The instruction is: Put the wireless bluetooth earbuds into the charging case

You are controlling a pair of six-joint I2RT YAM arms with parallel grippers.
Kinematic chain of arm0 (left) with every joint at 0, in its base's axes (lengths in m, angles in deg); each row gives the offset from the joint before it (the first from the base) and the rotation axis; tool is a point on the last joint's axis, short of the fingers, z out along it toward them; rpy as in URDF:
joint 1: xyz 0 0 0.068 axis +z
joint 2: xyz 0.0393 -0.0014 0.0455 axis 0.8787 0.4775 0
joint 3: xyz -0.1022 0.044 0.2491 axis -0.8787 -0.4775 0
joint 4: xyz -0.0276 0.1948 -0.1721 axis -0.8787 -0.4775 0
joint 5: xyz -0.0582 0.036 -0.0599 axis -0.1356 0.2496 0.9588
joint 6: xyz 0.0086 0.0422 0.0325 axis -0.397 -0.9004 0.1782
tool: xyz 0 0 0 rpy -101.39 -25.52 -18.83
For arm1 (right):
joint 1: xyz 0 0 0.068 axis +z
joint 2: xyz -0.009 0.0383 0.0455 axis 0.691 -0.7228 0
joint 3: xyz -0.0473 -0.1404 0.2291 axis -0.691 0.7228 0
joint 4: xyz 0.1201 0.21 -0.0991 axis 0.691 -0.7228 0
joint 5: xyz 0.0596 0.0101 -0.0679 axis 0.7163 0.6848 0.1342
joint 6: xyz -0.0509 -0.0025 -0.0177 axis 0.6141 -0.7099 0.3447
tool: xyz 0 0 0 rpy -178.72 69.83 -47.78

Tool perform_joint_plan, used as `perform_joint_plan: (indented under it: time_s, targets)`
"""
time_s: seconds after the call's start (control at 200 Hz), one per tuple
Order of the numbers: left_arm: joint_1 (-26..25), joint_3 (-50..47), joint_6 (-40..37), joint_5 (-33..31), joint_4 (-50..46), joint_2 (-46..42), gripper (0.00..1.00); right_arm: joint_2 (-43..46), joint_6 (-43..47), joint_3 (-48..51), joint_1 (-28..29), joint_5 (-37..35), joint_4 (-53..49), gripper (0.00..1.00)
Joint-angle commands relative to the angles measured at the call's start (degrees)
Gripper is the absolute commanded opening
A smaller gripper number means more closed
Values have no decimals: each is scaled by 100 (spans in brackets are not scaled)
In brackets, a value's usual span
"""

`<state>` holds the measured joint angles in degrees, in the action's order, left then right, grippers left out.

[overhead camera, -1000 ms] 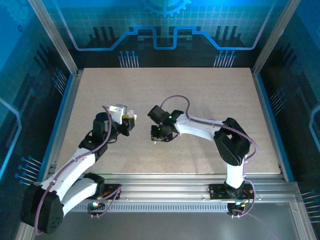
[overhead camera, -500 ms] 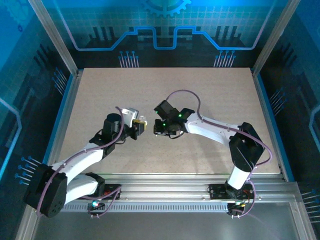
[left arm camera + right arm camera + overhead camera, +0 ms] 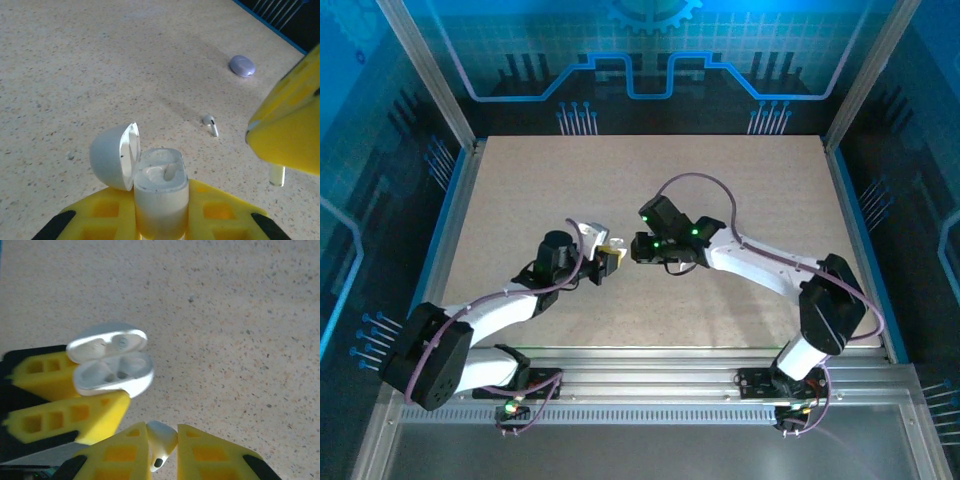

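Observation:
In the left wrist view my left gripper is shut on the white charging case, held upright with its lid hinged open to the left. My right gripper is shut on a white stem-shaped earbud, just right of the case and apart from it. Its stem pokes out below the right gripper's yellow finger. A second white earbud lies on the table beyond the case. From above, the left gripper and the right gripper nearly meet at mid-table.
A pale purple rounded piece lies farther out on the speckled table, near its blue edge. Aluminium posts and blue panels wall the table on three sides.
The left gripper has carried the case to the right toward the table's middle. The right gripper has shifted slightly away from the arm bases, so the gap between the two has narrowed.

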<state>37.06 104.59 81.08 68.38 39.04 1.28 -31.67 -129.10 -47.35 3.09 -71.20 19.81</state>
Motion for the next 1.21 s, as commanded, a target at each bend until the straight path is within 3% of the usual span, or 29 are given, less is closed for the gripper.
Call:
perform_joint_plan:
  time_s: [0.0,0.195,0.4,1.201]
  targets:
    - [-73,-143,-285,546,688,8,10,328,333,167,-54,-130,450,16]
    - [-175,-381,-516,1057,1359,-11,10,647,731,442,-52,-60,1071,16]
    - [-238,-422,-721,1191,1614,19,11,829,1186,728,-71,140,1806,16]
    - [-237,-597,-555,901,1971,-395,11,1168,1213,1506,-38,271,2632,17]
